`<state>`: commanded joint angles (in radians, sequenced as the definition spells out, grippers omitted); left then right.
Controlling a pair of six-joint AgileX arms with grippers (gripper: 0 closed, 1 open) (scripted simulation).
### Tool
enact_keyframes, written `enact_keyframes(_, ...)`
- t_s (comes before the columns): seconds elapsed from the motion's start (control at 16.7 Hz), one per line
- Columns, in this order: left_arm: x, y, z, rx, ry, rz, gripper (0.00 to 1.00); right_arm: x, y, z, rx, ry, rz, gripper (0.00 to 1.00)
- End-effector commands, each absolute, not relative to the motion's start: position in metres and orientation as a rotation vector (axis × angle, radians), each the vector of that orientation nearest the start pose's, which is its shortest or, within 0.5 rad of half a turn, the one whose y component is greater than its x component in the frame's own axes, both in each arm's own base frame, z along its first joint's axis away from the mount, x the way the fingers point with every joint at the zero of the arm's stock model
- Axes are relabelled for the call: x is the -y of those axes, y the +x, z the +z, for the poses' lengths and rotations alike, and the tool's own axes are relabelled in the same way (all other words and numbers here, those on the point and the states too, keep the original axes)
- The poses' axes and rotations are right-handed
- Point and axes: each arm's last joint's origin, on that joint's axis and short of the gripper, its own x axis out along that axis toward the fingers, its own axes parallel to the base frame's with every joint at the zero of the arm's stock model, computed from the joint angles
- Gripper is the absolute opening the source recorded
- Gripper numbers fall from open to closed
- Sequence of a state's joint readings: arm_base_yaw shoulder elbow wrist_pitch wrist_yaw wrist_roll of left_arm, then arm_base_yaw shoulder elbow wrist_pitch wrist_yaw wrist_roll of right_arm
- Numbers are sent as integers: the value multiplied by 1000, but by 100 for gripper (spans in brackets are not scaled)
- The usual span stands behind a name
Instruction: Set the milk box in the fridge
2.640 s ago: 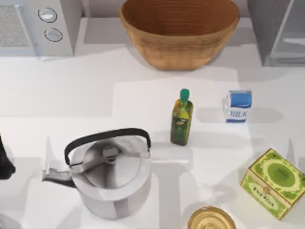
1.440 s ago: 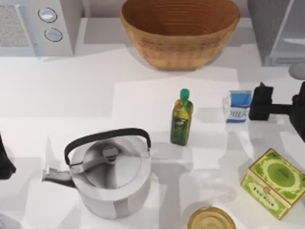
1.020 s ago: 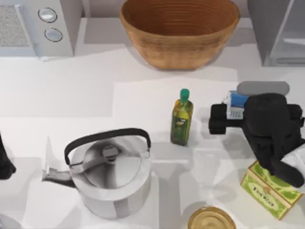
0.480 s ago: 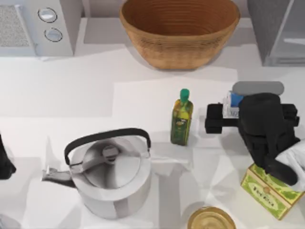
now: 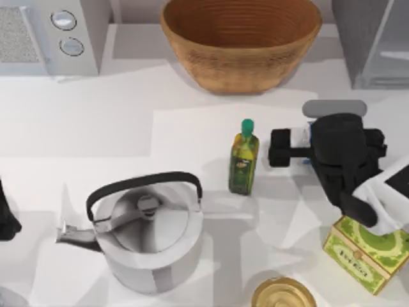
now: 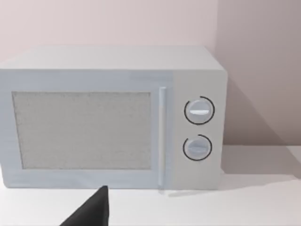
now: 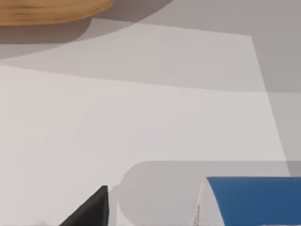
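Note:
The milk box (image 5: 300, 137), white with a blue top, stands right of centre on the table, mostly hidden under my right arm. My right gripper (image 5: 308, 149) is over it and open. One dark finger (image 5: 280, 147) sits just left of the box, and the other shows to the right of the wrist. In the right wrist view the milk box's blue top (image 7: 254, 202) sits apart from the one visible fingertip (image 7: 91, 212), with bare table between them. The fridge (image 5: 358, 32) stands at the back right corner. My left gripper (image 5: 5, 220) is parked at the left edge, open.
An oil bottle (image 5: 243, 160) stands just left of the right gripper. A green tea box (image 5: 365, 246) lies in front of it. A wicker basket (image 5: 239, 41) sits at the back, a kettle (image 5: 150, 233) front left, and a dialled light-grey appliance (image 5: 51, 32) back left.
My right arm came in from the right and settled over the milk box, then drifted left and toward the back. The box looks unmoved. My left arm stayed still.

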<state>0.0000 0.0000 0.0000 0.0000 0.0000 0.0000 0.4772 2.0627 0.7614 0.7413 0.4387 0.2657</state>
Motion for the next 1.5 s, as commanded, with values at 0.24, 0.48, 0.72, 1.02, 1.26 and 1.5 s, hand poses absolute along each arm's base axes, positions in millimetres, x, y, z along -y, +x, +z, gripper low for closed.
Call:
enact_keyframes(0.24,1,106,160,0,0,0,100,-153,320,59,-500,3,-10,100)
enact_keyframes(0.48,1,106,160,0,0,0,100,-153,320,59,-500,3,-10,70)
enact_keyframes(0.72,1,106,160,0,0,0,100,-153,320,59,-500,3,-10,40)
enact_keyframes(1.02,1,106,160,0,0,0,100,-153,320,59,-500,3,-10,2)
enact_keyframes(1.26,1,106,160,0,0,0,100,-153,320,59,-500,3,-10,0)
enact_keyframes(1.5,1,106,160,0,0,0,100,-153,320,59,-500,3,-10,0)
